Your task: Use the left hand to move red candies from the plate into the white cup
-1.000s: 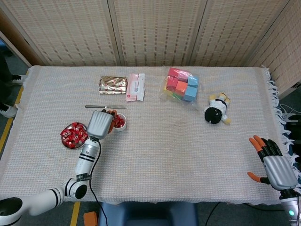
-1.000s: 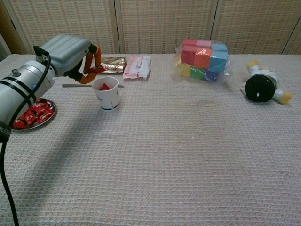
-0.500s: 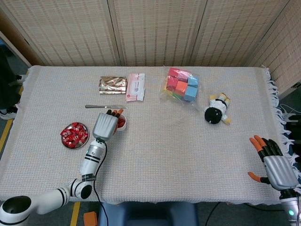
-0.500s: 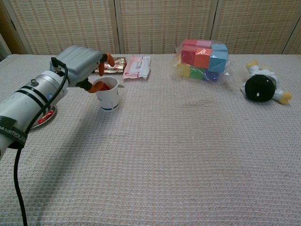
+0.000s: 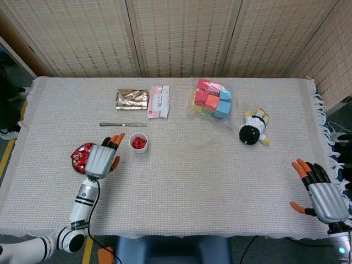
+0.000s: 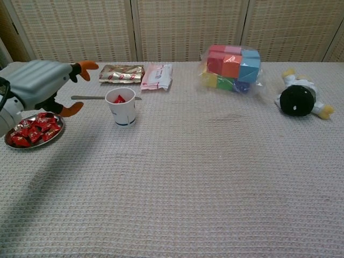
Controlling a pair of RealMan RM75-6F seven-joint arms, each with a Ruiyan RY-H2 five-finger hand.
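Nearest, the right hand (image 5: 322, 195) rests at the surface (image 5: 192, 181) edge, fingers spread, holding nothing. The left hand (image 5: 100, 159) hovers above the plate (image 6: 12, 143), fingers (image 6: 85, 66) apart and empty. Red candies (image 6: 33, 131) lie heaped on the plate; a few more sit in the white cup (image 6: 122, 106) just beside it. The candies look small, light and crinkly-wrapped, probably slippery; a pinch across one piece's body seems soundest. Farther off lie a knife (image 5: 124, 125), snack packets (image 5: 144, 99), bagged blocks (image 5: 213, 99) and a toy (image 5: 253, 129).
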